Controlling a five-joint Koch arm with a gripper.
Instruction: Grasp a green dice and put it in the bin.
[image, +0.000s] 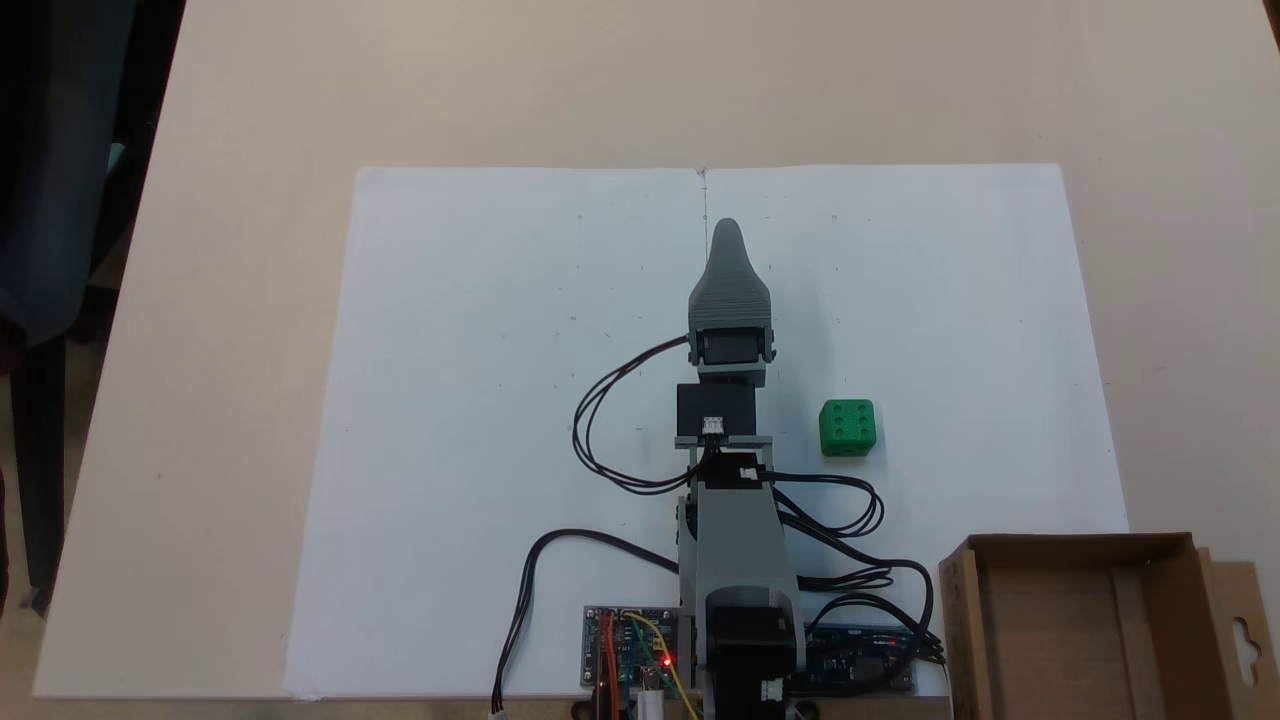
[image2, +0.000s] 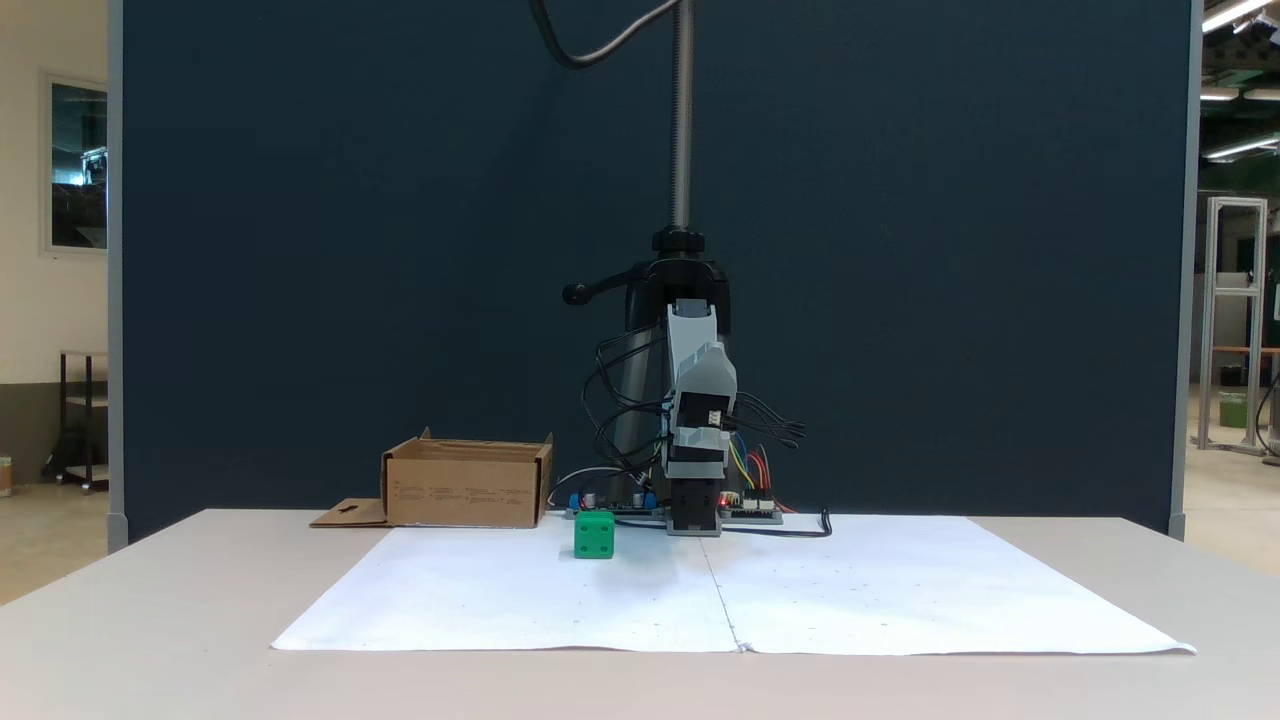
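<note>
- Scanning from the left of the top-down fixed view, I see bare counter (image: 230, 300) first, then the white paper sheet (image: 480, 350) that covers the work area.
- At the middle of that sheet my arm (image: 735, 560) stretches away from its base, with the tool (image: 727, 240) pointing toward the far edge of the paper, over bare sheet.
- I cannot tell whether the tool is released or clenched: from above the grey jaws stack into one tapered tip, and from the front they are hidden behind the wrist. It grips nothing that I can see.
- Just right of the arm's wrist, apart from it, the green dice (image: 848, 427) sits on the paper with its six-pip face up. From the front it stands left of the arm (image2: 594, 534), near the paper's far edge.
- Further right, at the near corner, the bin (image: 1085, 545) rests partly off the sheet, open side up, flap with the hang-hole cutout lying outward. I see nothing inside it.
- My read: the task has not yet begun. The dice is untouched and well apart from the bin, so the reach, the grasp, the carry and the drop all remain.
</note>
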